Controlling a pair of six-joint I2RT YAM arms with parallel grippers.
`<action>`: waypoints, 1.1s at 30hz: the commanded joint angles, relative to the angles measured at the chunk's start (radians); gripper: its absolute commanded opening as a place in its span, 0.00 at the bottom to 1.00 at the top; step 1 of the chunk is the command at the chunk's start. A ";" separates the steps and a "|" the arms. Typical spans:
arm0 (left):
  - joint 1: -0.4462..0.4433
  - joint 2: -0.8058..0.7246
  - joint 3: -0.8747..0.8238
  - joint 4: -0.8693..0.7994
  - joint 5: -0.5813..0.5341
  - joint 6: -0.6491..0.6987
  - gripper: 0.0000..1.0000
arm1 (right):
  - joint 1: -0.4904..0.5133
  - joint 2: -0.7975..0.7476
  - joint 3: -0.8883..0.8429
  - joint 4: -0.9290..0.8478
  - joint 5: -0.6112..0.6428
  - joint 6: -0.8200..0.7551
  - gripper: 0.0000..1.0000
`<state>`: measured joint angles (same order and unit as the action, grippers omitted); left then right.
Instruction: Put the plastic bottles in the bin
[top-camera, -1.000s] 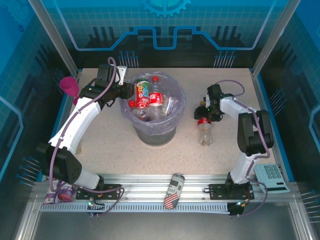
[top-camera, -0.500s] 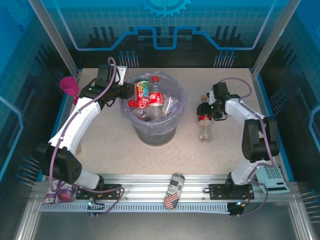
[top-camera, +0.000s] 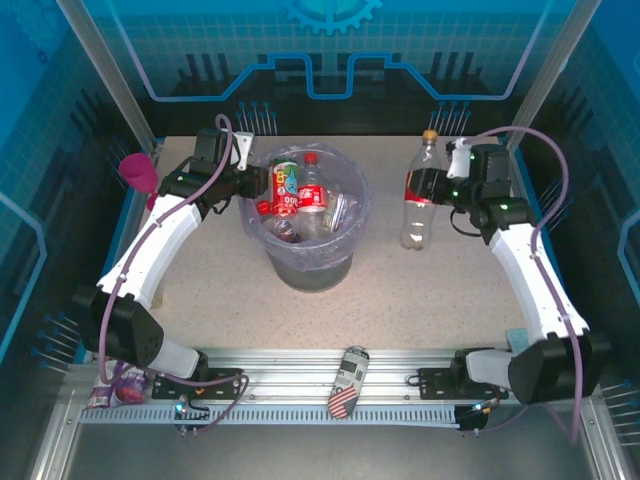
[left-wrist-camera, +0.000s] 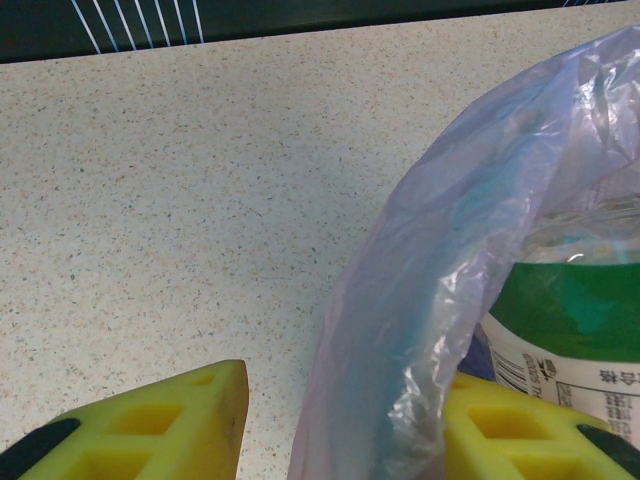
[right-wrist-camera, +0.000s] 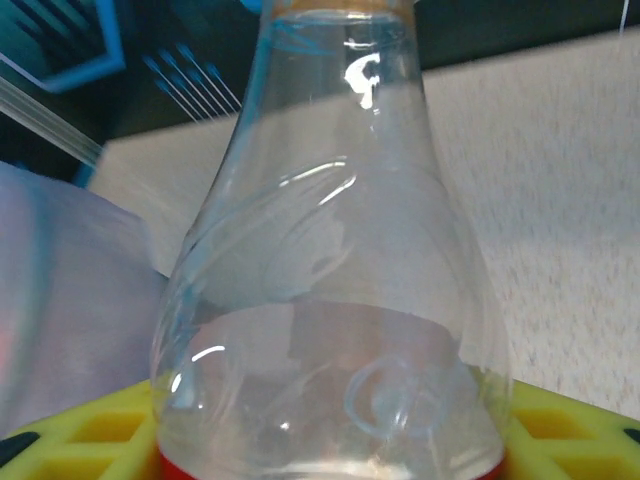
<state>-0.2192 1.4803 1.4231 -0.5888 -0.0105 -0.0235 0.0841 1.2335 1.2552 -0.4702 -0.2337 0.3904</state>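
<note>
My right gripper (top-camera: 436, 186) is shut on a clear plastic bottle (top-camera: 416, 224) with a red label, held upright above the table right of the bin (top-camera: 335, 262). In the right wrist view the bottle (right-wrist-camera: 330, 250) stands between the yellow fingers (right-wrist-camera: 85, 432). The bin is a grey bucket lined with a lavender bag, and it holds a red-labelled bottle (top-camera: 313, 195) and a green one (top-camera: 285, 180). My left gripper (top-camera: 250, 184) is at the bin's left rim, part open around the bag (left-wrist-camera: 450, 260), which passes between its fingers (left-wrist-camera: 190, 415). The green bottle (left-wrist-camera: 580, 310) shows behind the bag.
A pink goblet (top-camera: 138, 175) stands at the table's left edge. A patterned can (top-camera: 347, 385) lies on the front rail between the arm bases. A grey keypad (top-camera: 545, 355) sits at the right front corner. Bare tabletop lies in front of the bin.
The right gripper closed on the bottle, then lifted it off the table and carried it up and back while the arm stretched out. The left arm has stayed at the bin's rim.
</note>
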 joint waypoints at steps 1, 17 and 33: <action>-0.003 0.073 -0.074 -0.137 -0.029 0.016 0.46 | 0.023 -0.037 0.077 0.058 -0.043 0.068 0.51; -0.002 0.063 -0.077 -0.127 -0.024 -0.004 0.44 | 0.418 0.226 0.393 0.154 0.098 0.113 0.51; -0.002 0.032 -0.090 -0.099 -0.042 -0.019 0.39 | 0.543 0.371 0.329 0.060 0.249 0.127 0.52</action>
<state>-0.2199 1.4666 1.4052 -0.5640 -0.0105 -0.0452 0.6010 1.5917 1.6146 -0.3714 -0.0586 0.5243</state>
